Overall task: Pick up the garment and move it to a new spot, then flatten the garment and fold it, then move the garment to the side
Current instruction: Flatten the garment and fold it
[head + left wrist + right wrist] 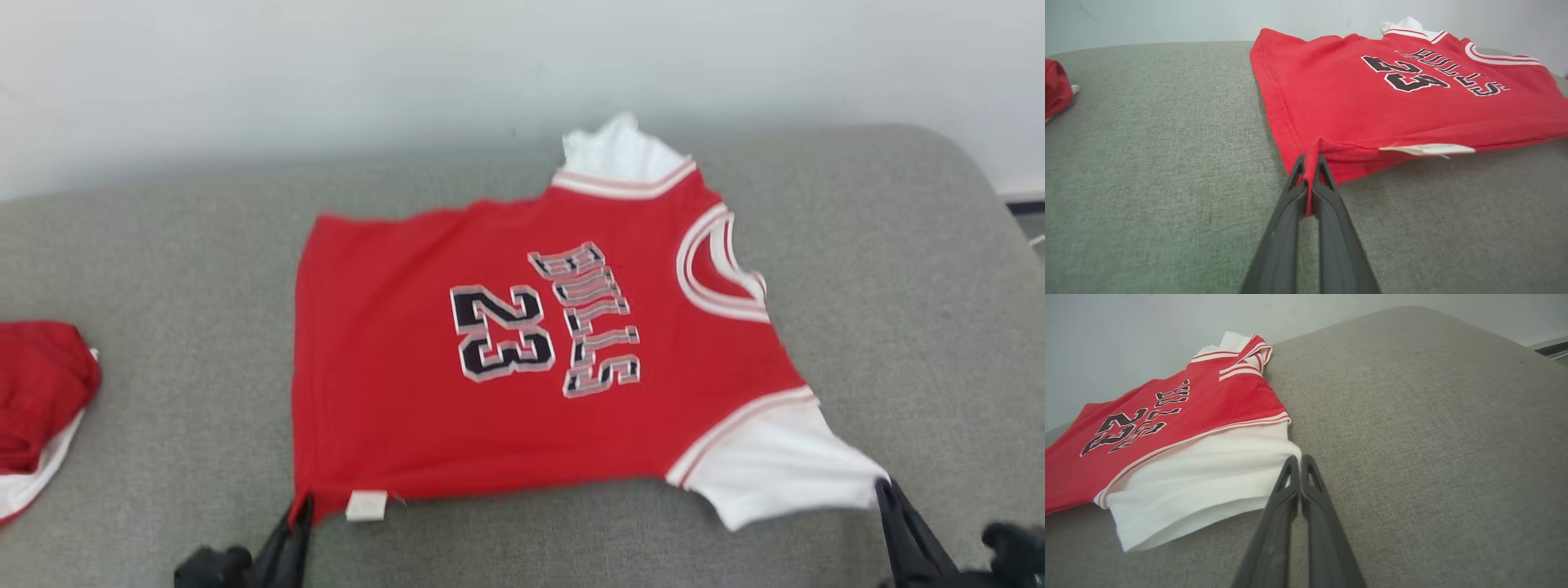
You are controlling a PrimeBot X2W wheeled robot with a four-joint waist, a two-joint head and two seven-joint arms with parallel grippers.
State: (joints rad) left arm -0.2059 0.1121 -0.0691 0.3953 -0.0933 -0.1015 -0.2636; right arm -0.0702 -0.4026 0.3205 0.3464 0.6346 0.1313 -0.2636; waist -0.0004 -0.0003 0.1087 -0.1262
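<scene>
The red jersey point(392, 408), white-sleeved and lettered "BULLS 23", is lying spread on the grey cushion point(163, 457) just ahead of both hands. The left hand point(1310, 161) is pinching its hem corner. The right hand point(1299, 459), fingers pressed together, is pinching the nearer sleeve's tip.

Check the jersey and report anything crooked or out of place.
The red jersey is not flat yet: its far white sleeve is crumpled up, and a white tag pokes out from the hem beside the left gripper.
</scene>
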